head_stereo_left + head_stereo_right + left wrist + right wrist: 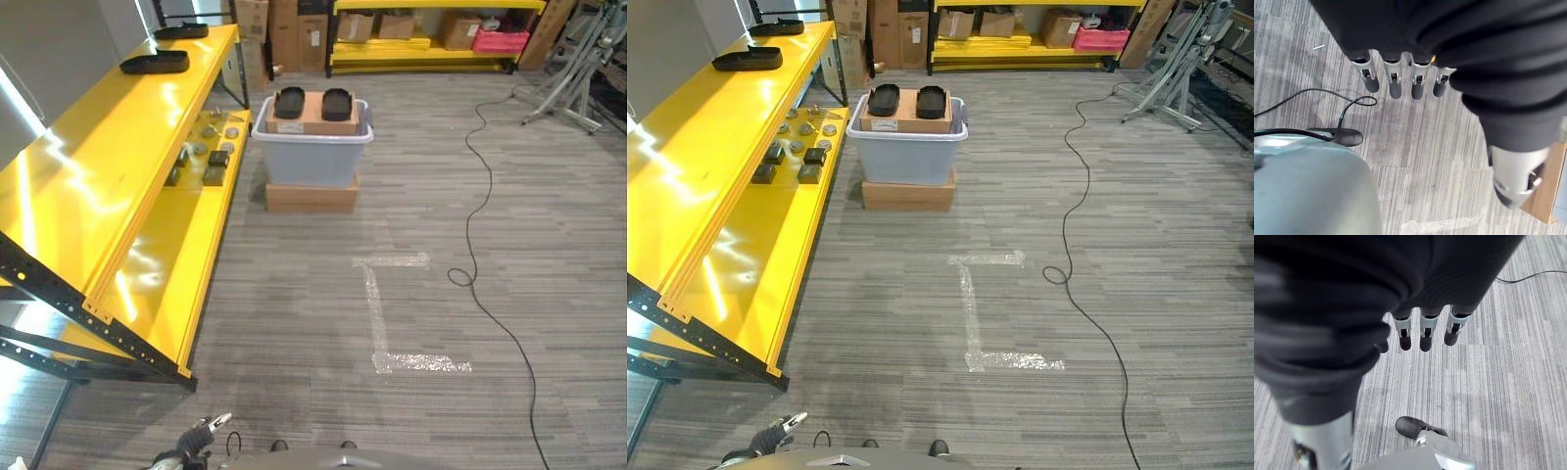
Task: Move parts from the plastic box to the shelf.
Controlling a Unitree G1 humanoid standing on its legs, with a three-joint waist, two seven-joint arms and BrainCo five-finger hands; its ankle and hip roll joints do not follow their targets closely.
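Note:
The grey plastic box (312, 149) stands on a flat cardboard box (312, 197) on the floor, beside the far end of the yellow shelf (108, 166). A cardboard carton inside it carries two black oval parts (289, 101) (336, 103). Two more black parts (155, 63) (181, 31) lie on the shelf's top level. My left hand (203, 434) hangs low at the near left, far from the box. Its fingers (1394, 82) are straight over bare floor and hold nothing. My right hand (1424, 332) also points straight-fingered at the floor, empty.
Several small metal and dark pieces (211, 149) lie on the shelf's lower level. Pale tape marks (377, 313) cross the grey floor ahead. A far yellow rack (421, 34) holds cartons, and a metal stand (563, 93) is at the back right.

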